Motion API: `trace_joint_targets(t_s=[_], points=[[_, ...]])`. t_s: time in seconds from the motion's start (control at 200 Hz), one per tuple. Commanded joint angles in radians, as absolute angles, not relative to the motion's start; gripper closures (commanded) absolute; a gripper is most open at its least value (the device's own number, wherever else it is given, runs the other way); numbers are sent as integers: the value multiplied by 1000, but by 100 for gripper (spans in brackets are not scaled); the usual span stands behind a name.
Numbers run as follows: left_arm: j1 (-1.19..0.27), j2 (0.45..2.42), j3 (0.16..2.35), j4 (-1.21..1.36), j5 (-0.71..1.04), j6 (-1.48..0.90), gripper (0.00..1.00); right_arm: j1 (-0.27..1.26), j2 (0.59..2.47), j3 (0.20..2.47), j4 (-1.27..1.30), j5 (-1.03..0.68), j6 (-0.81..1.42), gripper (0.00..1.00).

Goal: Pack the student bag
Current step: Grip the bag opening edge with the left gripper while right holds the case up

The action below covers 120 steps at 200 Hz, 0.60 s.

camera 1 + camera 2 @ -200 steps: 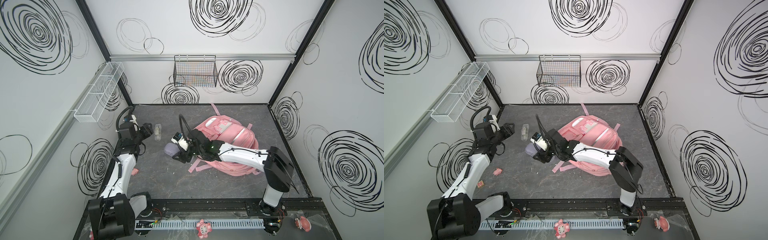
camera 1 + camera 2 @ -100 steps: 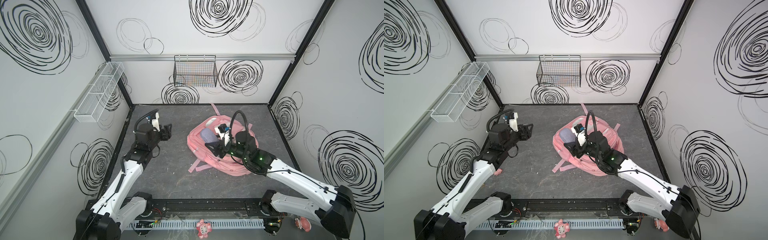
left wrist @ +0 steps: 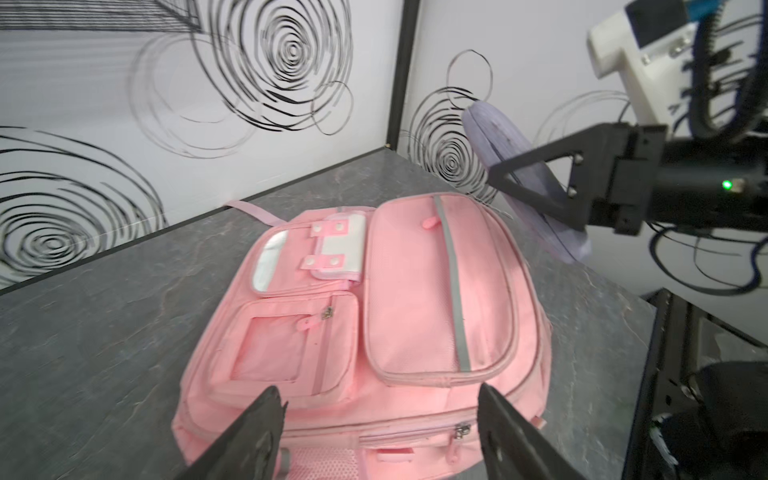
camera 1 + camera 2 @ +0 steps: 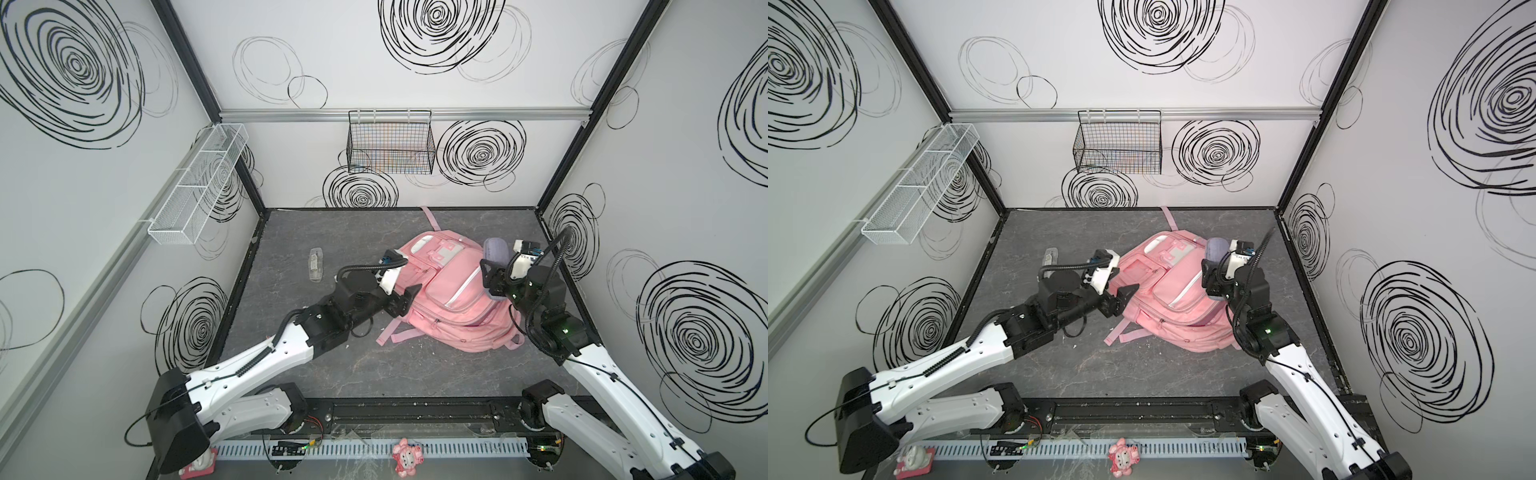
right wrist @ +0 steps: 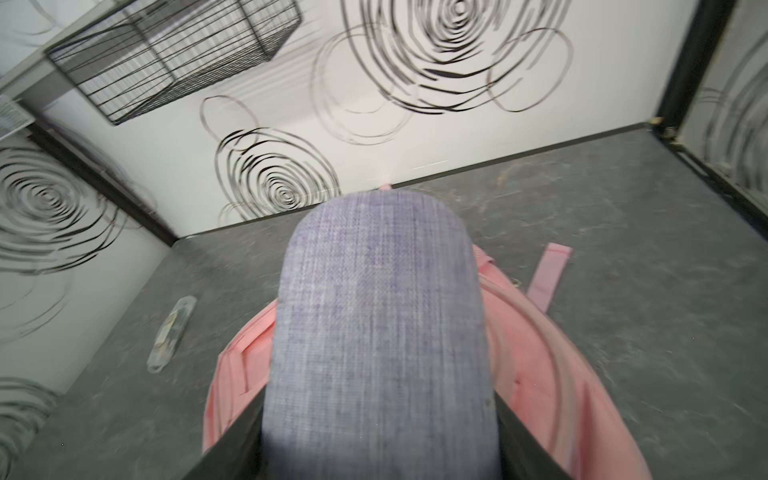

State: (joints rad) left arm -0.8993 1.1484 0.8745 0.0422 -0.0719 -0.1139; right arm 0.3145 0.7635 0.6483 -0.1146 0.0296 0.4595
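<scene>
While the student bag lies flat on the grey bench with its front pockets up, right of centre in both top views, the left tool stands at its left edge. Its jaws are spread wide and grip nothing. The right tool, at the bag's upper right, is clamped on a purple pouch, which is held off the bench beside the bag's edge. A clear packet lies on the bench left of the bag, apart from it.
</scene>
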Motion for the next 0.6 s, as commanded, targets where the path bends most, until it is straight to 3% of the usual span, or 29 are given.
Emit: trace_joint_targets(t_s=[0.0,0.175,0.25,0.595], points=[[-995,1247,974,82,-151,-21,22,272,708,614,-115,141,560,100],[-1134,1427,1106,66,-216,55,20,239,626,579,-146,311,640,100],[-1172,1504,1151,89,-270,88,7,230,587,573,-175,395,665,100],[-1188,1829,1369,116,-483,189,4,221,335,511,-153,505,684,100]])
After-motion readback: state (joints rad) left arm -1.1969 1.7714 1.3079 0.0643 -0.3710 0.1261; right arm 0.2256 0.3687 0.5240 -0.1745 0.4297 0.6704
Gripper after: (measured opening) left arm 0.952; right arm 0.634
